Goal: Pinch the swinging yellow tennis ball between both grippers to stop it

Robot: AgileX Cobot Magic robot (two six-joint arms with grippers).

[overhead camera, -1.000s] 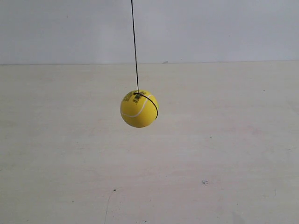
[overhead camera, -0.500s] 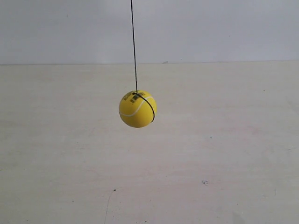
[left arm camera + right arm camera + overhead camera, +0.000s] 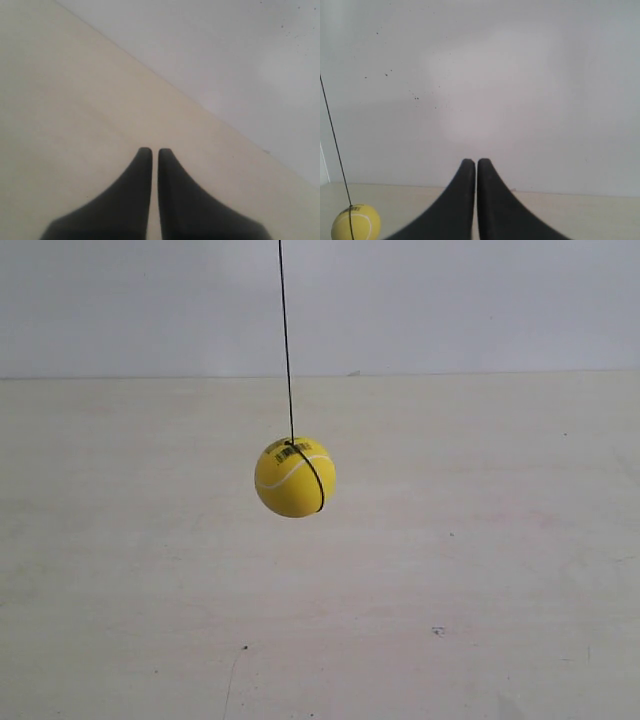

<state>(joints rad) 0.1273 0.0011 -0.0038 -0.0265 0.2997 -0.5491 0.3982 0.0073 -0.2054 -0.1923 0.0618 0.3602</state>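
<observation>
The yellow tennis ball (image 3: 294, 477) hangs in mid-air from a thin black string (image 3: 285, 340) above the pale table, its white seam and small black print facing the camera. Neither arm shows in the exterior view. In the right wrist view the ball (image 3: 355, 222) hangs low at the frame's edge, well off to one side of my right gripper (image 3: 476, 162), whose black fingers are shut with nothing between them. My left gripper (image 3: 154, 151) is also shut and empty; its view shows only table and wall, no ball.
A pale cream table (image 3: 480, 570) spreads under the ball, with a few small dark specks. A plain white wall (image 3: 460, 300) stands behind it.
The ball has drifted slightly left and turned on its string, the black loop and seam now facing more to the front. No gripper has come into the exterior view.
</observation>
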